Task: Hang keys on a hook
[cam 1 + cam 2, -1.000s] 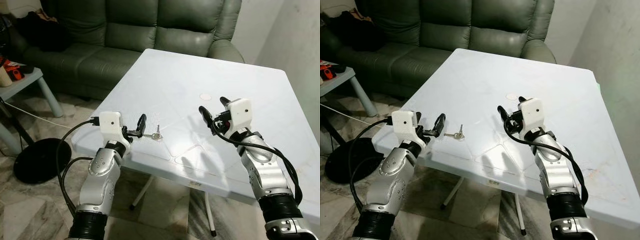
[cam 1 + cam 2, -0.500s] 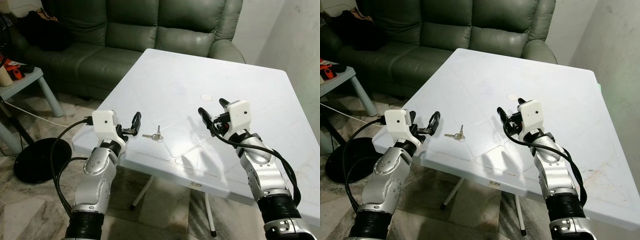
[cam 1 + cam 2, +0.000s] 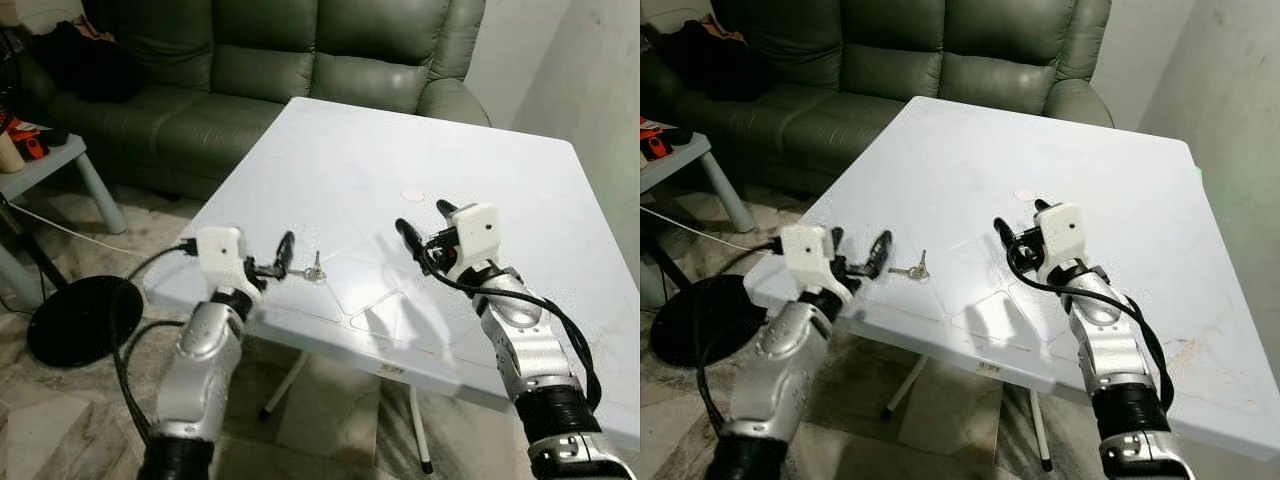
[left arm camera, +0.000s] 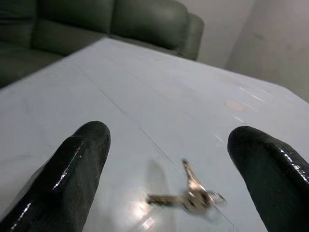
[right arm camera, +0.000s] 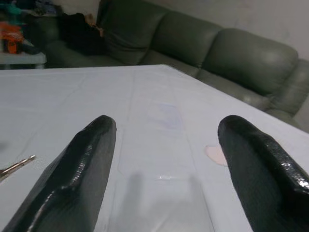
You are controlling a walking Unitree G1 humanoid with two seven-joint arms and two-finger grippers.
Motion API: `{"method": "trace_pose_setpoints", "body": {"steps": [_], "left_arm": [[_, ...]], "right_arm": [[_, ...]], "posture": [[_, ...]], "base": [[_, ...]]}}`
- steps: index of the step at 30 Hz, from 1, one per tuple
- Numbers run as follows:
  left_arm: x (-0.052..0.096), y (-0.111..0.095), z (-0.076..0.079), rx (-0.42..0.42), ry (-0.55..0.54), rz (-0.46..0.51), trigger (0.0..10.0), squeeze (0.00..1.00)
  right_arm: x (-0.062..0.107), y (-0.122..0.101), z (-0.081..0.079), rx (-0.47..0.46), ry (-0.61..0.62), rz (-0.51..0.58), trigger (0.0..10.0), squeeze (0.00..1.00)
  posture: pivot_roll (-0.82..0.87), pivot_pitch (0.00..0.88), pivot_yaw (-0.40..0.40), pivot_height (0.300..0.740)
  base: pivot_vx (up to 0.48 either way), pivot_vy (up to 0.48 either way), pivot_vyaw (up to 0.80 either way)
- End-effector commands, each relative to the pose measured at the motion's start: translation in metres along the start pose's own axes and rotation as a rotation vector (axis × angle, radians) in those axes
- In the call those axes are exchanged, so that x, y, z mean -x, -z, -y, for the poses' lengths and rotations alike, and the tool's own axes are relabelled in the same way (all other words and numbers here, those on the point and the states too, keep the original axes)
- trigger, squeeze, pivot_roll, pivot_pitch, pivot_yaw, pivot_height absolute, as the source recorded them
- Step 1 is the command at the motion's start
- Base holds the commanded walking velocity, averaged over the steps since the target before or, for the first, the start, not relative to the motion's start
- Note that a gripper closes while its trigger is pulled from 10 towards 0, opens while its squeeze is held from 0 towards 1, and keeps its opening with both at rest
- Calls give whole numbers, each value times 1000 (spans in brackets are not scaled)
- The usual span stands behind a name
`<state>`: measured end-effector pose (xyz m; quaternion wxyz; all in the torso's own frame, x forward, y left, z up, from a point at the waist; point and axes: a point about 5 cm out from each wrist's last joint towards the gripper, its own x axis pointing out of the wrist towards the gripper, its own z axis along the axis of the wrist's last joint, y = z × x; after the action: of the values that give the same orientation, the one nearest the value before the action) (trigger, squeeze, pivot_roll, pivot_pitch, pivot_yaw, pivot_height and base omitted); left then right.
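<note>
A small bunch of silver keys (image 3: 313, 271) lies flat on the white table (image 3: 400, 150), near its front left edge. My left gripper (image 3: 281, 259) hovers just left of the keys, open, with nothing between its fingers. In the left wrist view the keys (image 4: 190, 198) lie on the tabletop ahead, between the two black fingers (image 4: 72, 169). My right gripper (image 3: 422, 222) is open above the middle of the table, well to the right of the keys. A key tip (image 5: 17, 166) shows at the edge of the right wrist view.
A dark green sofa (image 3: 280, 70) stands behind the table. A small pale side table (image 3: 45, 165) and a black round base (image 3: 75, 318) on the marble floor are to the left. A faint round mark (image 3: 412, 195) sits on the tabletop. A wall rises at right.
My left gripper has moved right, back toward the keys, after having drawn away half a second ago. The right gripper has barely shifted. The keys have stayed put.
</note>
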<state>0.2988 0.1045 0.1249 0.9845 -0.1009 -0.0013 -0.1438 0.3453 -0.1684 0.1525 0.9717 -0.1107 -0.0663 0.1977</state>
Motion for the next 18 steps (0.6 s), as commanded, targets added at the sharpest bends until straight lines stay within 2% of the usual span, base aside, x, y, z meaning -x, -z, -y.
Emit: {"method": "trace_pose_setpoints", "body": {"steps": [1,6,18], "left_arm": [[2,-4,7,-16,22,12,10000,0],[9,0,16,-23,38,6,10000,0],[11,-2,16,-14,25,6,10000,0]], "right_arm": [[-4,-1,0,23,-29,-6,10000,0],[-12,-2,-5,49,-78,-17,10000,0],[-20,-4,-9,41,-99,-5,10000,0]], "posture": [[38,53,-59,740],[44,66,-69,740],[55,62,-77,740]], "base": [[0,0,0],[0,0,0],[0,0,0]]}}
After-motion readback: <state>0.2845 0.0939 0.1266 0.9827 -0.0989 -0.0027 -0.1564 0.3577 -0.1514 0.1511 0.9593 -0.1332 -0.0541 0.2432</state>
